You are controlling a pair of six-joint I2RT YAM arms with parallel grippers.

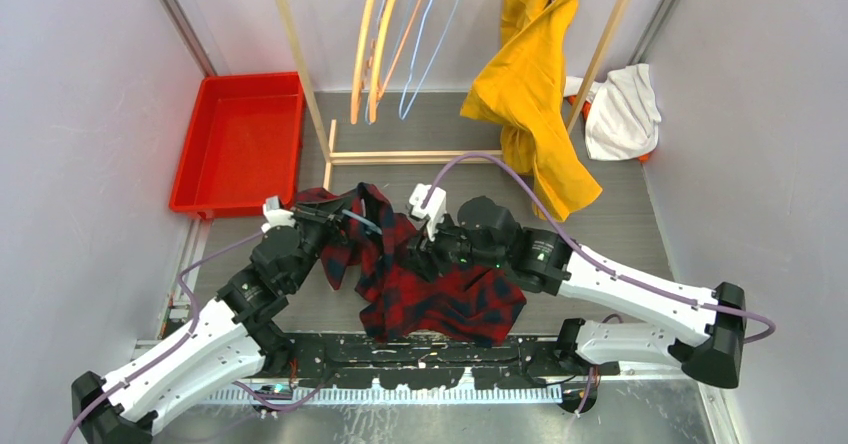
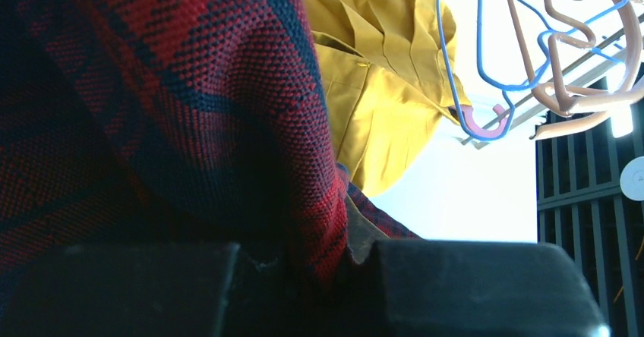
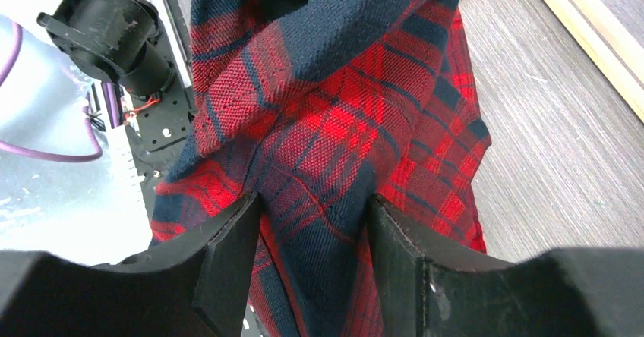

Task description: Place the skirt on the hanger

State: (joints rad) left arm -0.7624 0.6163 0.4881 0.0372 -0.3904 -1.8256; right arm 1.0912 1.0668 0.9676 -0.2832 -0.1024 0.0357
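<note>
The red and navy plaid skirt point(image 1: 440, 289) hangs bunched between my two grippers above the grey table. My left gripper point(image 1: 335, 219) is shut on a fold of the skirt point(image 2: 190, 124), which fills the left wrist view down to the jaws point(image 2: 304, 253). My right gripper point(image 1: 420, 247) is still part open, with a thick fold of the skirt point(image 3: 334, 147) between its fingers point(image 3: 315, 223). A pale blue-grey piece point(image 1: 365, 222) shows among the folds; I cannot tell what it is. Orange hangers point(image 1: 372, 44) and a blue wire hanger point(image 1: 432, 34) hang on the rack behind.
A yellow garment point(image 1: 528, 84) hangs at the rack's right end. The wooden rack base point(image 1: 400, 157) lies just beyond the skirt. A red bin point(image 1: 240, 144) stands at the back left. A white cloth point(image 1: 622, 109) lies at the back right.
</note>
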